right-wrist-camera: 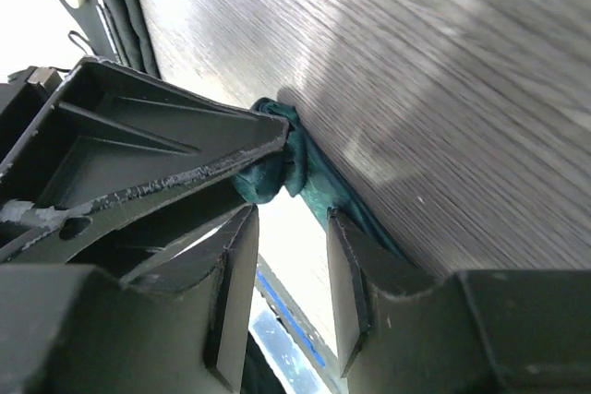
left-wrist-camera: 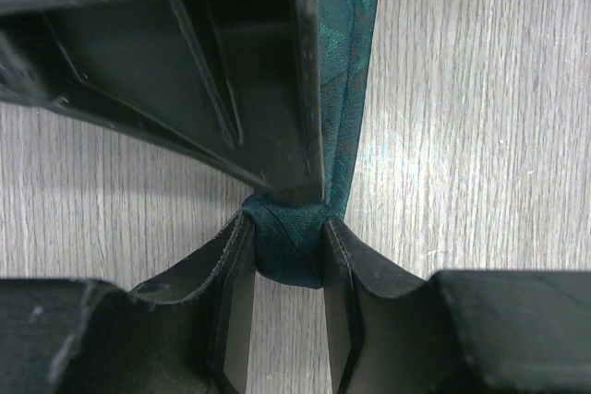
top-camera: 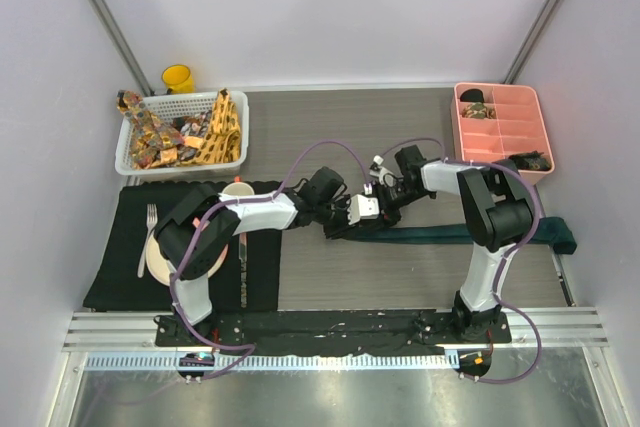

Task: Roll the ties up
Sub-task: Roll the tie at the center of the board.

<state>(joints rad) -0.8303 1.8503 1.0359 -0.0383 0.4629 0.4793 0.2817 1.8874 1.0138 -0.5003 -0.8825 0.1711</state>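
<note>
Grey wood table (top-camera: 330, 127): left gripper (left-wrist-camera: 288, 223) pinches small roll of teal tie (left-wrist-camera: 346, 62), right gripper (right-wrist-camera: 291, 219) jaws slightly apart, empty; best keep turns tight

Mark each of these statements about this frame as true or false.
1. The left gripper pinches the rolled end of the teal tie. True.
2. The teal tie is fully rolled. False: most of it lies flat, stretching rightward.
3. Patterned ties lie in the white basket. True.
4. The pink tray sits on the black placemat. False: it stands at the far right; the placemat holds a plate, fork and cup.
</note>
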